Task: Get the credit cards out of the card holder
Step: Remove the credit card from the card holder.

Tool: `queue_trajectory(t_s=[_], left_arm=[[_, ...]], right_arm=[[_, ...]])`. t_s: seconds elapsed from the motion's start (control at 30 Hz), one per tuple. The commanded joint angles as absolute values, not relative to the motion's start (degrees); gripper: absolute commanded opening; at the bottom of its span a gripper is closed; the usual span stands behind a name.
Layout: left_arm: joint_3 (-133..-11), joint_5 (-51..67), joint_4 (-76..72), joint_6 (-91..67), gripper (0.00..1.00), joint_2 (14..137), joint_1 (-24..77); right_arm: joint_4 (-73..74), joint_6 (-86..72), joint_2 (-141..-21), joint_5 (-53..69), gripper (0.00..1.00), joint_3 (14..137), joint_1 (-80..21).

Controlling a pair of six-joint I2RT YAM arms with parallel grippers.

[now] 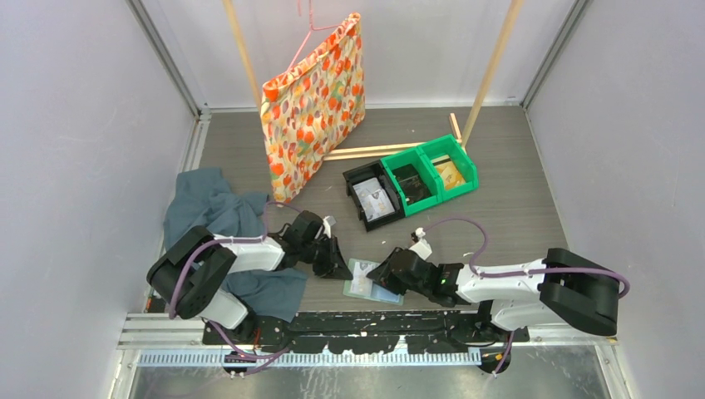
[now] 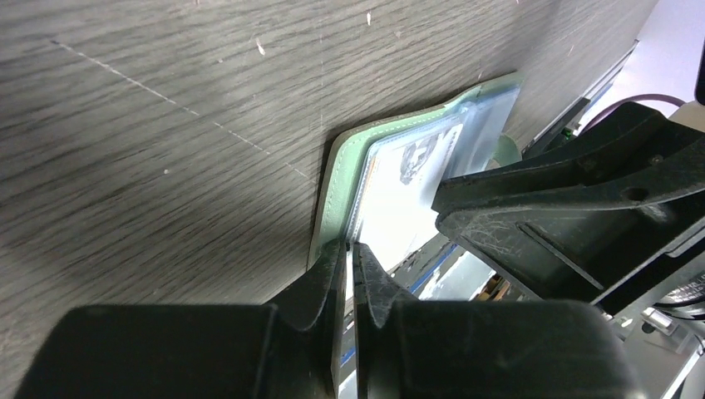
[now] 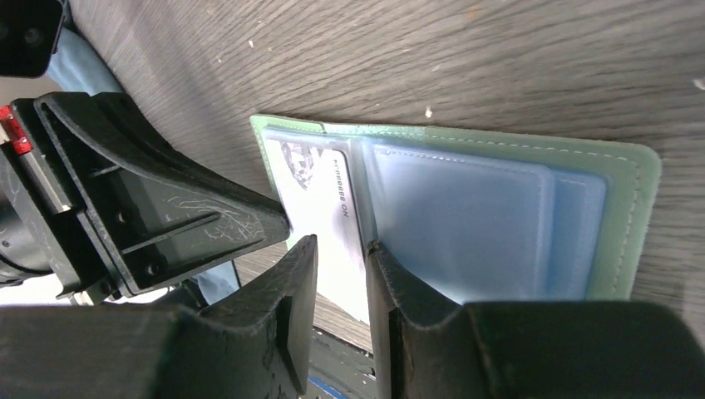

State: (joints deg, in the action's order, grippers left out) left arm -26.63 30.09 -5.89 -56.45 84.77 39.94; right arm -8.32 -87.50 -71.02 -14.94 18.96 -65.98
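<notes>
Cloth (image 1: 208,218) lies at the left, next the left gripper (image 2: 349,253) pinches the left edge of the open card holder (image 1: 359,283), which lies flat near the table's (image 1: 499,220) front edge, while the right gripper (image 3: 339,249) poises its fingers slightly apart over a white card (image 3: 320,195) inside it.

The left gripper (image 1: 339,266) and right gripper (image 1: 381,276) crowd the card holder (image 1: 364,288) from 2 sides, almost meeting over it. Bare table (image 1: 499,224) lies open beyond, up to the bins (image 1: 427,169). Cloth (image 1: 204,208) covers the left.
</notes>
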Motion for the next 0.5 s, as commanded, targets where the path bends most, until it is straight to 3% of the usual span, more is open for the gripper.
queue_trajectory(t_s=[0.0,0.13,0.47], left_arm=[[-26.9,29.0,-4.0,-55.5,0.09,87.3,40.0],[-27.1,29.1,-4.0,-55.4,0.09,88.3,40.0],[-27.7,29.9,-4.5,-54.9,0.09,91.4,40.0]], right_arm=[[-2.7,-90.3,-70.4,-17.1,0.33,20.3,-65.8],[-3.7,-91.6,-70.3,-17.7,0.31,19.4,-65.8],[-23.2,-93.7,-72.0,-18.3,0.24,10.8,-65.8]])
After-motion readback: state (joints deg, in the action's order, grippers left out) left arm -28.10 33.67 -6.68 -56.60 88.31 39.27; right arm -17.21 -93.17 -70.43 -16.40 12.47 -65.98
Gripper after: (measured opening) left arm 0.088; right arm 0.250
